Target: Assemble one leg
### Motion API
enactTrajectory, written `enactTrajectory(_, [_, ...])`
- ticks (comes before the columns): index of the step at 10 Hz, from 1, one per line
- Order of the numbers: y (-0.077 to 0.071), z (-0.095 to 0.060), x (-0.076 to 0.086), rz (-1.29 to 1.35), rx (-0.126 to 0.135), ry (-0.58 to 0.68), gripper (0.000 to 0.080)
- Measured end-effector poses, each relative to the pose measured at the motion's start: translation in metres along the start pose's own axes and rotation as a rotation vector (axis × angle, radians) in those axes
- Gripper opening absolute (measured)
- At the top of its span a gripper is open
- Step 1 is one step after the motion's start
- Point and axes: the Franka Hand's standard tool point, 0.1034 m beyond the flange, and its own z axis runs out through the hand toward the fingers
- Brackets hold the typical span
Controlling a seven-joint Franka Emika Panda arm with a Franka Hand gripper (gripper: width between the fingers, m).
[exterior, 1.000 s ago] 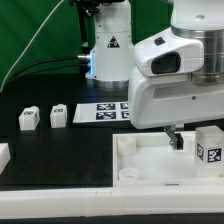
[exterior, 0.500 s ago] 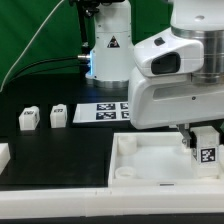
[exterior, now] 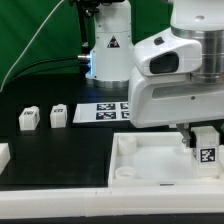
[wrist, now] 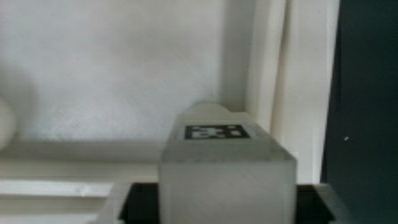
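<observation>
A white leg [exterior: 209,150] with a black-and-white tag stands on the right part of the large white tray-like piece [exterior: 150,165]. My gripper [exterior: 198,140] is down around this leg. In the wrist view the leg [wrist: 222,165] fills the gap of the gripper [wrist: 226,203], tag [wrist: 217,131] facing the camera, and the dark fingers [wrist: 139,200] press against both of its sides. Two more legs [exterior: 28,119] [exterior: 58,115] stand on the black table at the exterior view's left.
The marker board [exterior: 103,110] lies on the table behind the tray-like piece. Another white part [exterior: 3,155] shows at the left edge. The arm's base [exterior: 108,50] stands at the back, in front of a green backdrop.
One second ago the gripper hung open around the leg; it has now closed on it. Nothing has shifted in the last half second.
</observation>
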Motion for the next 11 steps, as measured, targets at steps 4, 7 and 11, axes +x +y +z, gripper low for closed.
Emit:
enactTrajectory(4, [-0.0030,-0.0001,0.0009,0.442,0.006,0.007,0.0292])
enactTrajectory(7, [-0.0084,0.0001,-0.0004,0.774,0.011,0.004,0.0292])
enactTrajectory(11, [-0.0085,-0.0007,0.0026,1.156,0.029,0.011,0.0294])
